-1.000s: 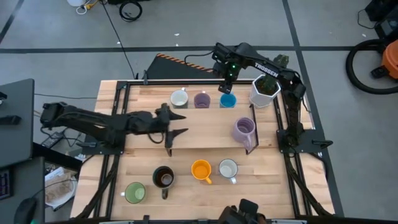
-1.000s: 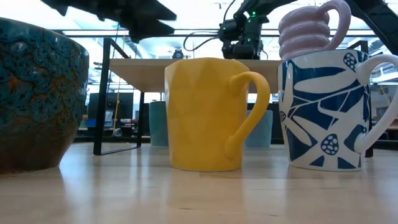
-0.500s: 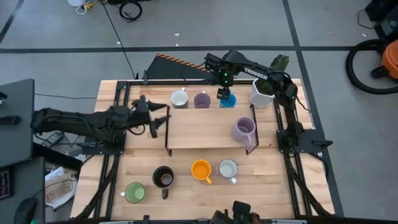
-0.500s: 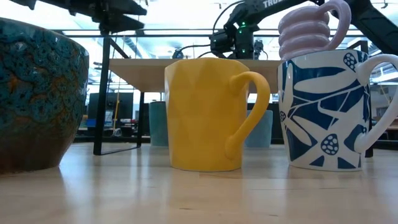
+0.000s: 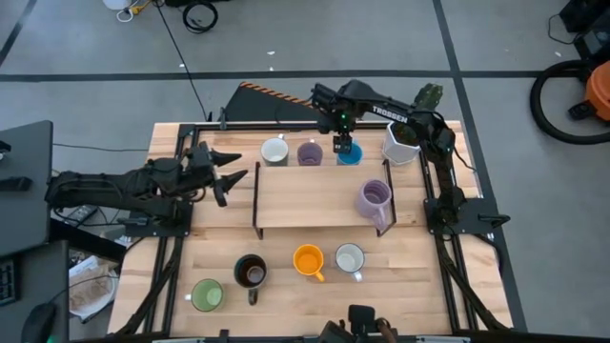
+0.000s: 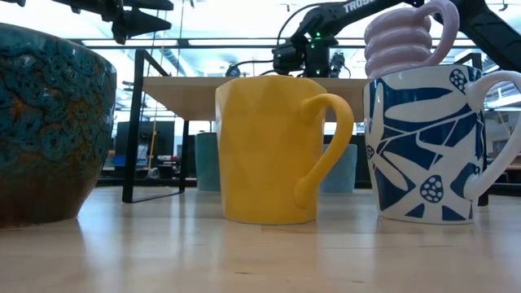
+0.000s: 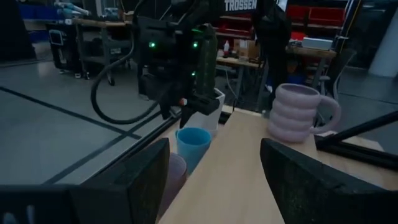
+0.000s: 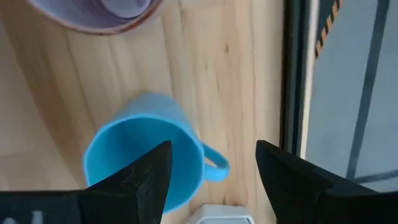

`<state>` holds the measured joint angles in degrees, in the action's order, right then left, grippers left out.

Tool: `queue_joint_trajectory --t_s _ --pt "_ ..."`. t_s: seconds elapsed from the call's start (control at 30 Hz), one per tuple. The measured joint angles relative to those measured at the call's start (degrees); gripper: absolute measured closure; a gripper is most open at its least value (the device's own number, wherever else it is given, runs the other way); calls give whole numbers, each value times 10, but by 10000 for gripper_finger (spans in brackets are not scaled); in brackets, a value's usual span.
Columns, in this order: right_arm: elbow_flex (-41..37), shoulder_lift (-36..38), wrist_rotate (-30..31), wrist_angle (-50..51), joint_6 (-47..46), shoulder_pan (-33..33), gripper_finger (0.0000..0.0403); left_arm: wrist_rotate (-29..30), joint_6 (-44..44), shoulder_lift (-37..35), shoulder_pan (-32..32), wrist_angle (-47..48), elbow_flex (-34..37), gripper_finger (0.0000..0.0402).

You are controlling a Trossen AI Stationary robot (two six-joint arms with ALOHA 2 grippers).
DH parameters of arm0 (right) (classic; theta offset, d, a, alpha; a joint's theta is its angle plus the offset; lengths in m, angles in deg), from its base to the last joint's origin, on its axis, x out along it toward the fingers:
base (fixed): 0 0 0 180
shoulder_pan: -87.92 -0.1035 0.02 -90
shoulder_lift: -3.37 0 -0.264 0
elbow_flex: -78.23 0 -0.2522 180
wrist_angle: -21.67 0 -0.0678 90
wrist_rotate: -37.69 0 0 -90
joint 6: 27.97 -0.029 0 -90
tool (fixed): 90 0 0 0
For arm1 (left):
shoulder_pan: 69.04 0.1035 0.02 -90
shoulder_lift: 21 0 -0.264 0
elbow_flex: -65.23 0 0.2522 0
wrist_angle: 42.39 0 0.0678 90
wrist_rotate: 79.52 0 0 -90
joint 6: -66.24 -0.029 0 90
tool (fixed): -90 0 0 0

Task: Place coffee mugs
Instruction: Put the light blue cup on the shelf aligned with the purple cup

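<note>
Right hand (image 5: 343,146) is held directly over the blue mug (image 8: 144,160) at table's back, fingers apart, nothing gripped. Pickup judged next: lowering req'd. Left hand (image 5: 225,169) waits, fingers apart.

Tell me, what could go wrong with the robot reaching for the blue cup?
The right tool hangs open just above the blue mug. Coming down off-centre, a finger could hit the rim and tip it. The purple mug and white planter stand close by, so a sideways swing might bump them.
</note>
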<state>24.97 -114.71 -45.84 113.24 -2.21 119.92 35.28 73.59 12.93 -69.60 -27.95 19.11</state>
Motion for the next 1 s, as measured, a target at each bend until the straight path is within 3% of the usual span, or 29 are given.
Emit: queue_joint_trajectory --t_s 0.27,0.73,1.0 --pt "-44 1 -39 -31 16 21 165 -8 14 -7 0 27 0 143" --pt "-104 1 -50 -74 28 38 167 -17 12 -6 0 30 0 143" --pt "-130 1 -45 -101 48 37 229 -17 10 -6 0 30 0 143"
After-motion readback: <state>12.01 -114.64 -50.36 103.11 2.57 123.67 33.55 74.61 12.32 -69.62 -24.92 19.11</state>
